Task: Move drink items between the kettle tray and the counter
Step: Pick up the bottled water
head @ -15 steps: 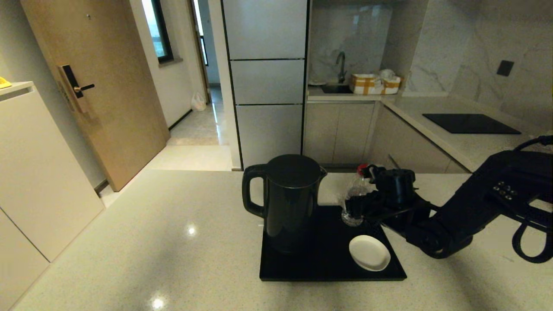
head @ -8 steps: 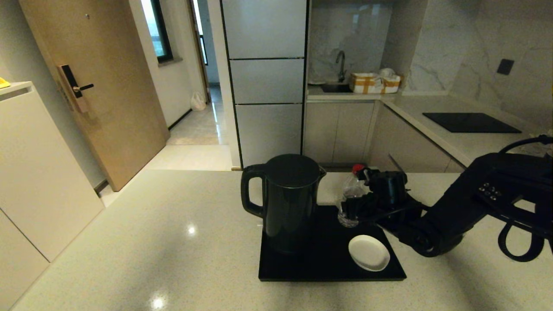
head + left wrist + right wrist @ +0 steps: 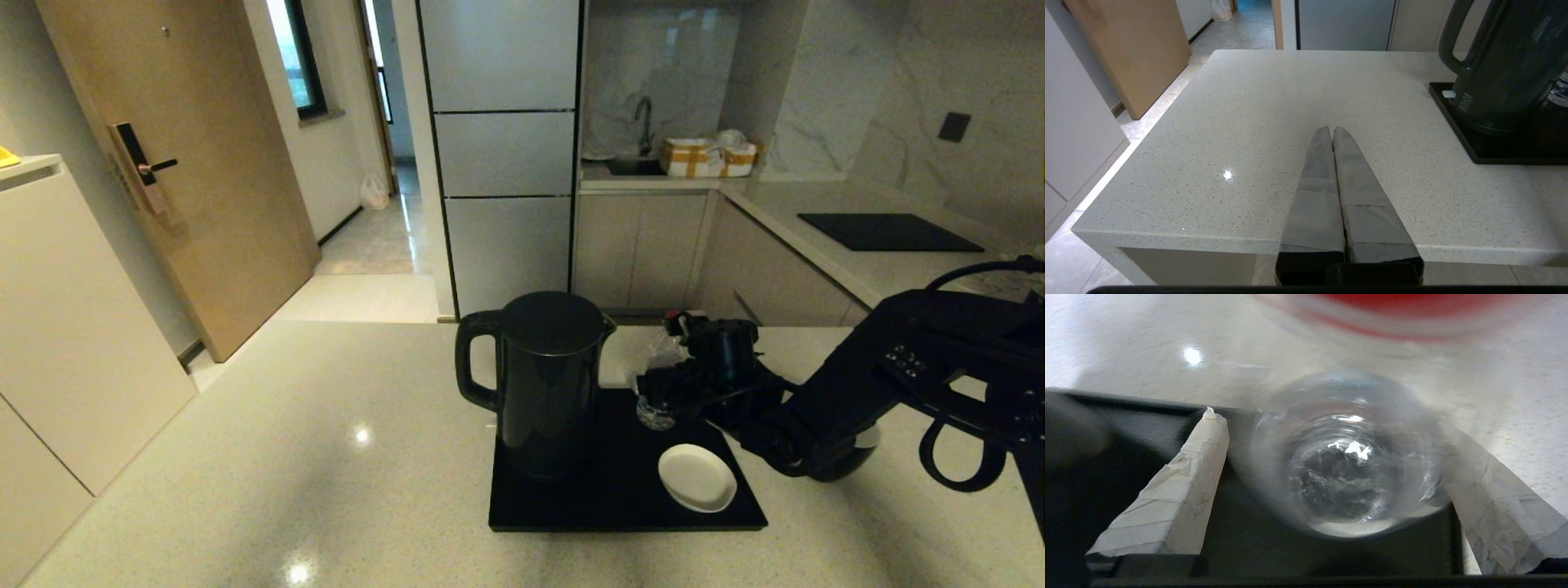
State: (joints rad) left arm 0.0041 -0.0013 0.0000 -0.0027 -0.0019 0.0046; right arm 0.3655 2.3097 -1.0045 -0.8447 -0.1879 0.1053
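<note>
The tall black kettle [image 3: 547,384] stands on the left half of the black kettle tray [image 3: 604,506], which lies on the beige counter [image 3: 245,457]. My right gripper [image 3: 660,394] reaches in from the right and is open around the clear bottle [image 3: 655,384] over the tray's back right part. The bottle stands upright, red cap [image 3: 673,315] uppermost. In the right wrist view the bottle [image 3: 1347,457] fills the space between the taped fingers [image 3: 1180,498]. My left gripper [image 3: 1332,128] is shut and empty, parked over the counter left of the kettle [image 3: 1506,65]. A black cup is partly in view behind my right arm.
A small white saucer [image 3: 696,478] lies on the tray's front right corner. A black cooktop [image 3: 890,233] is set in the far right worktop, with a sink and boxes [image 3: 706,157] behind. The counter's edge [image 3: 1167,241] lies close below my left gripper.
My right gripper has pushed the bottle a little to the left, further over the tray and closer to the kettle. Kettle, saucer and tray have stayed put.
</note>
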